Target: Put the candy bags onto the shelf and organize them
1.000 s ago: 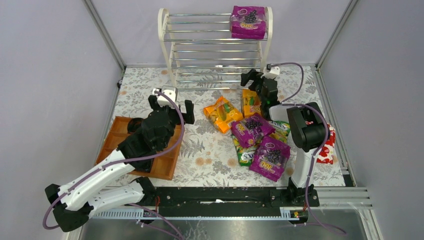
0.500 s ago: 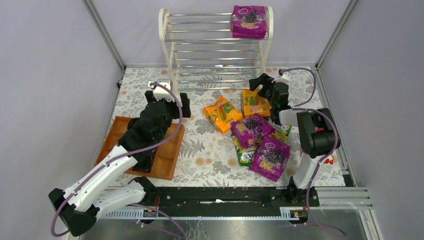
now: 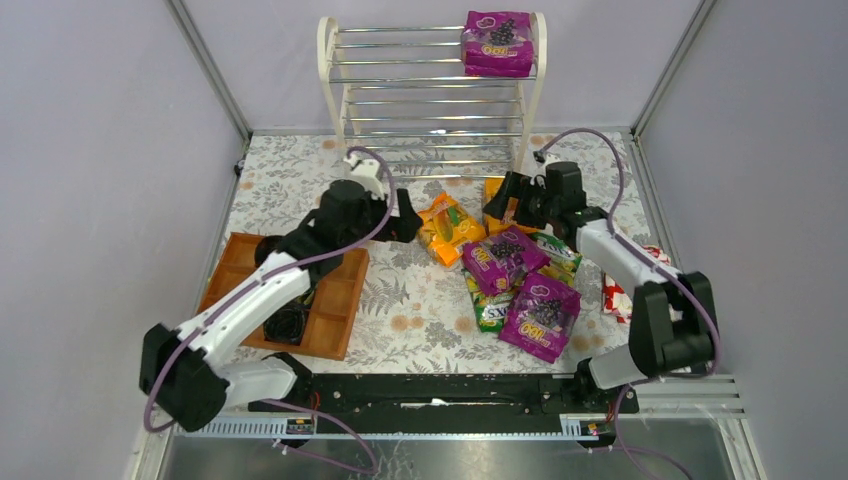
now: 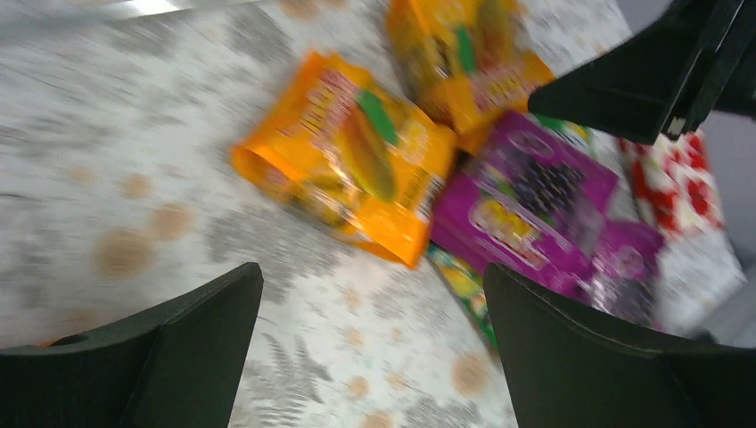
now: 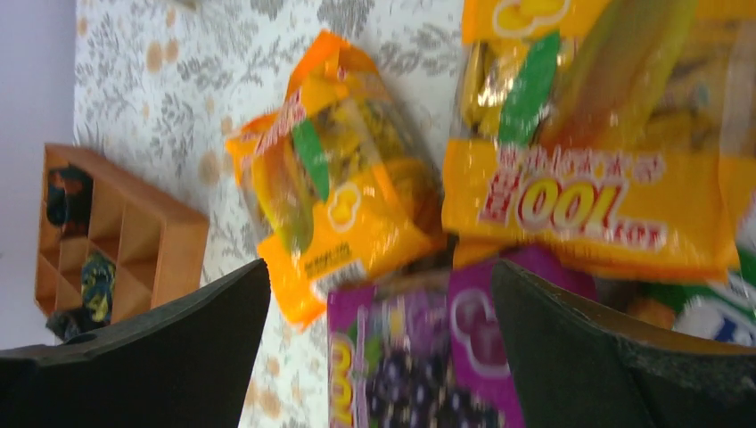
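Left gripper: my left gripper (image 4: 370,272) is spread wide with nothing between its fingers, well above the tabletop (image 3: 290,170).
Nearest bag: the first orange bag (image 4: 348,156) lies flat just ahead of it, toward my right arm. From above it sits just beside the fingers; they do not touch.
Long axis: it runs diagonally across my left wrist view, skewed to the line between my fingers. I judge a wrist turn is needed to close across its short side.
Right gripper: my right gripper (image 5: 379,267) is equally wide open and empty, above the second orange bag (image 5: 588,178), which is nearer to it.
Shelf: the shelf (image 3: 325,60) stands beyond both grippers at the far edge. One purple bag (image 3: 497,43) lies on the right end of its top tier.
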Robot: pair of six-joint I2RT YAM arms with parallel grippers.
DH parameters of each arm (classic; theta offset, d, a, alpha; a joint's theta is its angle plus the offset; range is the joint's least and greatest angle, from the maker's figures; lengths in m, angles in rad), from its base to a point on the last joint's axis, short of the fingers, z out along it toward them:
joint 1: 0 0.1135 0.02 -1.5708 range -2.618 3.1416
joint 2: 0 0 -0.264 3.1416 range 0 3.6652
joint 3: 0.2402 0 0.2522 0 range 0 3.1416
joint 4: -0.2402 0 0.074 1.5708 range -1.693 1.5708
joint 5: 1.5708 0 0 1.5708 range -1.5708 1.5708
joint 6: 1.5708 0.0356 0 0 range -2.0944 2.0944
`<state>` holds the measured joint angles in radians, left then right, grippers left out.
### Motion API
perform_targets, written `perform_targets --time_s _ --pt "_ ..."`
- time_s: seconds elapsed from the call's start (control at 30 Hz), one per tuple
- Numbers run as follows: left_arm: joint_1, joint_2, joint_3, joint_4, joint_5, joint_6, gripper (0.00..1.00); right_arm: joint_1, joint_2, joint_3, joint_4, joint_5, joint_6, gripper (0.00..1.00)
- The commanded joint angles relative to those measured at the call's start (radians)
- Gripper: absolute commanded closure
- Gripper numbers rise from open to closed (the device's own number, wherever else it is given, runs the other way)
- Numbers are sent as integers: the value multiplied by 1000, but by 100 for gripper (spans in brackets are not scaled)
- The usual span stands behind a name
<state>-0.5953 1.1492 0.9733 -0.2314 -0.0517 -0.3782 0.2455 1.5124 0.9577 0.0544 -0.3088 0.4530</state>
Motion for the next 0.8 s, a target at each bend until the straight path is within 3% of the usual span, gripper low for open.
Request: perform_targets --time_s 0.0,0.13,0.27,0.43,0.57,0.77 --pt "3 87 -27 105 396 -147 1 10 -176 49 -312 -10 -104 0" --pt "2 180 -81 241 634 -308 1 8 -280 48 -416 135 -65 0" --pt "-29 238 -169 456 738 -472 2 -70 -236 62 -518 189 -16 0" --pt "-127 336 -123 407 737 -446 1 -185 -209 -21 -440 1 70 0" --pt "-145 407 -89 391 732 -436 1 -305 -139 -79 -380 -151 91 0" --pt "-147 501 -68 442 737 -475 1 -333 -28 -117 -271 -328 94 0"
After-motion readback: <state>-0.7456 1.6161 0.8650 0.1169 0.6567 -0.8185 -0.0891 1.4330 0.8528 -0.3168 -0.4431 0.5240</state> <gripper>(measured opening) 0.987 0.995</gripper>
